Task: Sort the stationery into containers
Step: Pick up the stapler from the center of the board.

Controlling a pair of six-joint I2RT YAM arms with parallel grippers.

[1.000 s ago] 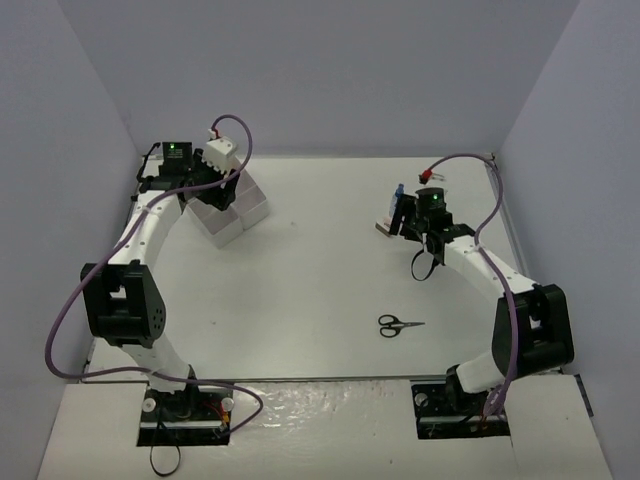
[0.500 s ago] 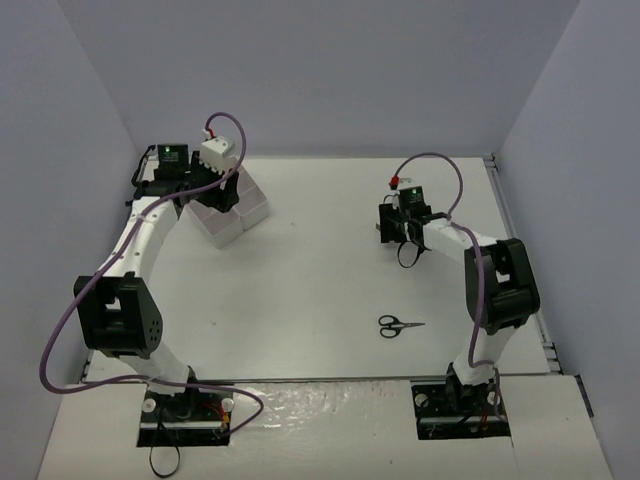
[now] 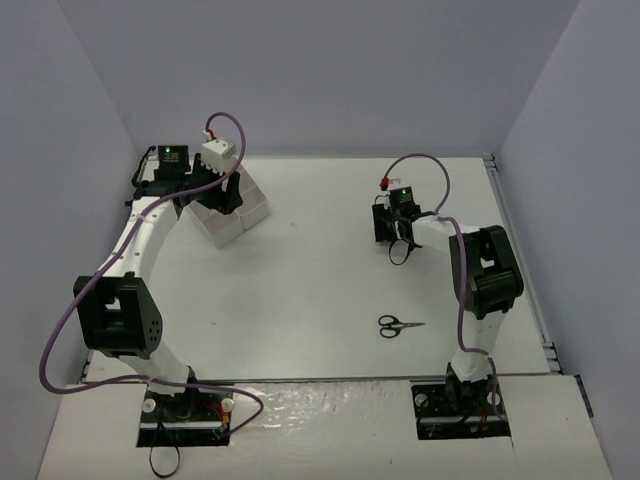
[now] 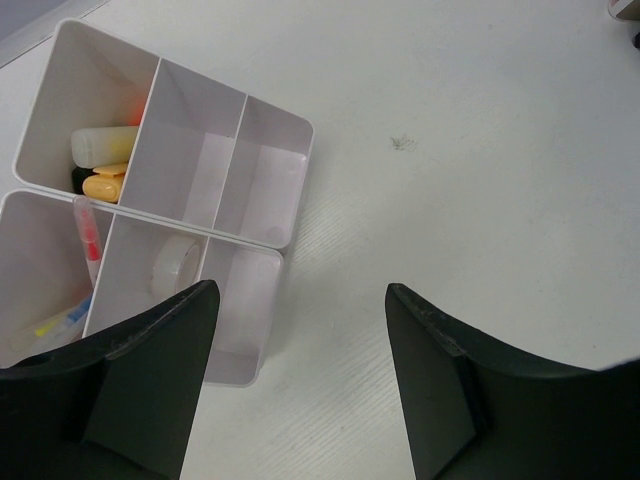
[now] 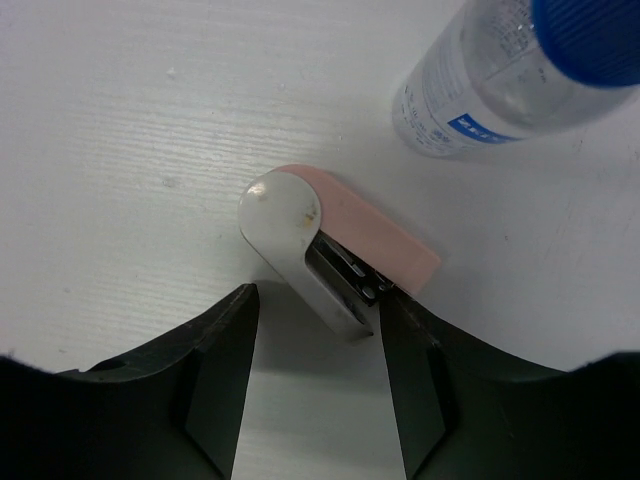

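Observation:
The white six-compartment tray [image 4: 285,130] [image 3: 250,208] lies at the back left. It holds yellow highlighters [image 4: 100,150], thin pens [image 4: 85,235] and a white tape roll [image 4: 178,265]. My left gripper [image 4: 298,345] [image 3: 215,190] hovers open and empty over the tray's edge. At the back right a small pink and silver stapler [image 5: 330,250] lies on the table beside a blue-capped bottle [image 5: 500,80]. My right gripper [image 5: 318,330] [image 3: 392,222] is down at the table, open, its fingers either side of the stapler's near end. Black-handled scissors [image 3: 399,325] lie in front of the right arm.
Grey walls close in the white table on three sides. The right arm's cable [image 3: 420,165] loops above its wrist. Bare tabletop stretches between the tray and the right gripper.
My right arm folded inward and its gripper moved left and down over the stapler, its jaws narrowing. The left arm shifted only slightly above the tray.

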